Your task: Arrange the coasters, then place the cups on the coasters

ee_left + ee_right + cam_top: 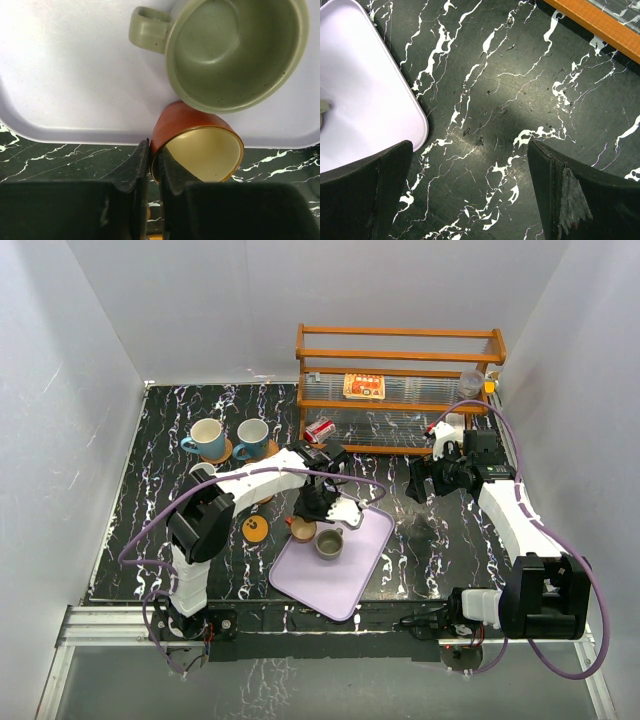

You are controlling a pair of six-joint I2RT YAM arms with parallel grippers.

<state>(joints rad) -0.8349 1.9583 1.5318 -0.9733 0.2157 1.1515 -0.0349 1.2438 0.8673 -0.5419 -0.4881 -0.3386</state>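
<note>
Left fingers [131, 175] pinch orange cup [182, 121] rim, arm [262, 480] stretched to tray [75, 75]; right fingers [365, 200] spread.

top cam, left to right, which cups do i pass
left blue cup → right blue cup → small orange cup → olive cup on the lilac tray

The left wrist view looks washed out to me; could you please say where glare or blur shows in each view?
Left wrist: the lilac tray blows out to white at upper left, and the left gripper is dark and soft-edged. Right wrist: a pale sheen on the marble table. Top external: evenly lit and sharp.
</note>
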